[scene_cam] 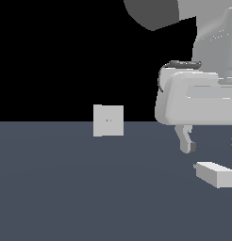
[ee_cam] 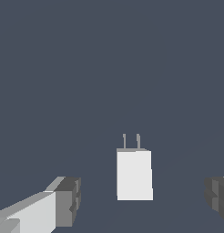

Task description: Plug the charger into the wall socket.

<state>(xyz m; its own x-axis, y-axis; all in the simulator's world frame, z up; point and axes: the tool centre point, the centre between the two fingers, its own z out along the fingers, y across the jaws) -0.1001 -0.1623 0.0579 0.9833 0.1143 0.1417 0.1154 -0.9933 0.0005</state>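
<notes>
Charger [scene_cam: 215, 174] lies flat on the dark slate floor [scene_cam: 66, 188], at the exterior view's right, well apart from the wall socket [scene_cam: 108, 120]. In my wrist view the charger [ee_cam: 134, 175] is a plain light-grey block with two thin prongs at one end. No brand, label or writing readable on it.

My gripper [ee_cam: 141, 200] is spread wide, nothing between the fingers. Charger sits in the gap between them in the wrist view, touching neither. In the exterior view my gripper [scene_cam: 210, 146] hangs above the charger, clear of it; one fingertip [scene_cam: 187, 147] shows, the other is mostly cut by the frame edge.

Wall socket stands upright on the floor, pale-grey square plate, two tiny yellowish dots at centre. No markings legible. No containers in view.
</notes>
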